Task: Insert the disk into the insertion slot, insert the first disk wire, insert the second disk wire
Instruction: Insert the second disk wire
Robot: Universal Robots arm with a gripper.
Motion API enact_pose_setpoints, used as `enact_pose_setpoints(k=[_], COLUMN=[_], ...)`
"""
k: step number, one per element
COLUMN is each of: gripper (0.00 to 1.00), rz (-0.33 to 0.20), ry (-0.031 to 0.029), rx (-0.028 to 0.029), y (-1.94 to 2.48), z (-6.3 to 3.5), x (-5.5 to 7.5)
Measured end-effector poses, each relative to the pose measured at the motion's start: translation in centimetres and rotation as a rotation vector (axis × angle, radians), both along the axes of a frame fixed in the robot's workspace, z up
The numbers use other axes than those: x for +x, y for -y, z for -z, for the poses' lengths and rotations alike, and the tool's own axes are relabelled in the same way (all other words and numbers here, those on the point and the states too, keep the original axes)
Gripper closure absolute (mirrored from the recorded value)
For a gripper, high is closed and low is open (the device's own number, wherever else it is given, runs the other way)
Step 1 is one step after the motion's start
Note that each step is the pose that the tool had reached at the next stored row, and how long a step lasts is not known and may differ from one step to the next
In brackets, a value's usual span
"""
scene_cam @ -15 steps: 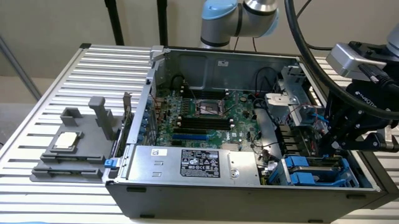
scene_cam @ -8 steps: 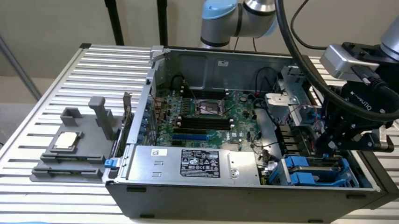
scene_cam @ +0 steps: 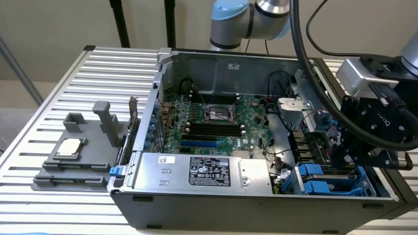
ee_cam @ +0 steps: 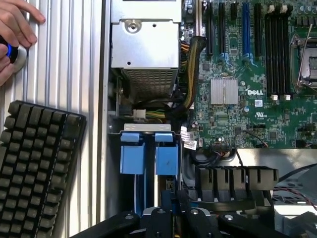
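Bright blue plastic marks the work area: the blue tabs and rails of the grey sheet-metal insertion slot (scene_cam: 330, 178) sit in the near corner of the open black computer case (scene_cam: 261, 205), on the exterior view's right. The black gripper (scene_cam: 359, 152) hangs directly above that bay, its fingers pressed together, with nothing visibly pinched between them. In the wrist view the gripper (ee_cam: 173, 218) sits just over the bay, with the two blue tabs (ee_cam: 148, 153) close in front of its fingertips. The disk itself cannot be made out clearly; whether the blue frame in the bay already holds it cannot be told. Beside the bay lies the silver power-supply box with a black-and-white label (scene_cam: 202, 171), and beyond it the green motherboard (scene_cam: 216, 122). On the ribbed aluminium table (scene_cam: 58, 98), on the exterior view's left, stands a grey plastic fixture (scene_cam: 78, 156). The wrist view also shows a black keyboard (ee_cam: 34, 163) and a person's hand (ee_cam: 15, 29).
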State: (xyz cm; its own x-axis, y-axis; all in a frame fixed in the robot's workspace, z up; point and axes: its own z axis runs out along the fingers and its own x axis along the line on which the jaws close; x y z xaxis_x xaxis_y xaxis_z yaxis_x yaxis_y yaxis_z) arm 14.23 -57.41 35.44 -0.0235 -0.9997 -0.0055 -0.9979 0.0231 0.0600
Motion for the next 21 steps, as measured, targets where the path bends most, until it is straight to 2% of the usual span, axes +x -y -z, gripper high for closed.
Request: enact_pose_setpoints(k=[7,10,17,21], gripper=[0.84,0.84,0.84,0.84], rz=[-0.005,-0.008,-0.010,-0.010], ry=[0.0191,0.0249,0.0262,0.0262], rx=[0.0276,0.0389,0.0590,0.0635], y=[0.42,0.46,0.56,0.61], z=[0.45,0.73,1.15,1.19], x=[0.0,0.0,0.0,0.0])
